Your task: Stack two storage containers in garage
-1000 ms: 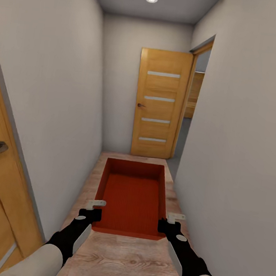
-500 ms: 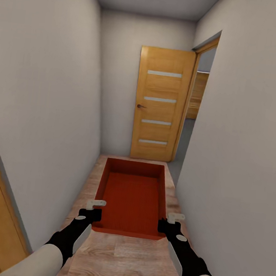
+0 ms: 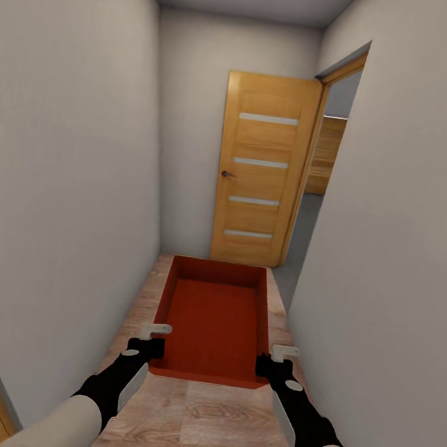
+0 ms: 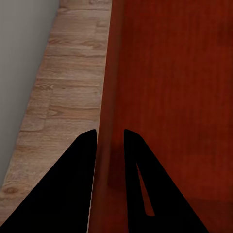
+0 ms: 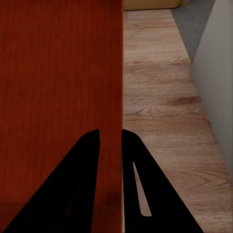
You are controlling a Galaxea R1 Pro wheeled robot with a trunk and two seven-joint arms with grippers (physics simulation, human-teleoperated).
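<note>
1. Narrow corridor with plain white walls point(image 3: 70, 163) and a light wood plank floor point(image 3: 206, 424); grey floor shows past the open doorway point(image 3: 324, 173) on the right.
2. Light wooden door with four pale horizontal strips point(image 3: 261, 169) stands swung open at the far end.
3. Orange-red rectangular open-topped plastic bin point(image 3: 213, 317), empty, carried level above the planks in front of the robot, long axis pointing down the corridor.
4. Left gripper point(image 4: 109, 138) pinches the bin's left wall near the close corner, jaws narrow, one finger each side of the wall.
5. Right gripper point(image 5: 110, 138) clamps the bin's right wall the same way, jaws narrow.
</note>
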